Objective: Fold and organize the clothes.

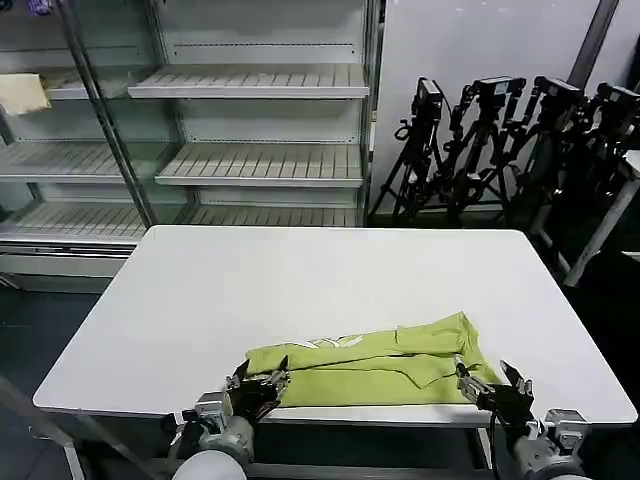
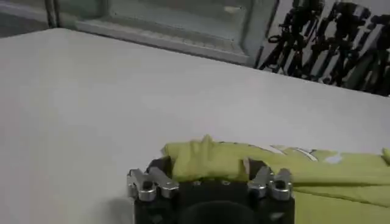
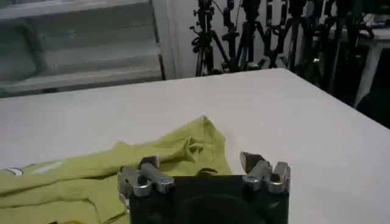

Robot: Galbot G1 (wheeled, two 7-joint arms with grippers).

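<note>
The lime yellow-green T-shirt (image 1: 370, 365) lies folded into a long band along the front edge of the white table (image 1: 300, 280), with a bit of white print showing on top. My left gripper (image 1: 260, 380) sits at the band's left end, jaws wide apart, with the shirt's edge (image 2: 207, 159) bunched between the fingers (image 2: 159, 169). My right gripper (image 1: 488, 378) sits at the right end, also open. In the right wrist view the T-shirt (image 3: 91, 173) reaches in between the right gripper (image 3: 200, 163) fingers.
Empty white store shelves (image 1: 250, 160) stand behind the table, with a pale cream cloth (image 1: 22, 92) on one at the far left. Several black tripods (image 1: 500, 130) lean at the back right. The table's far half is bare.
</note>
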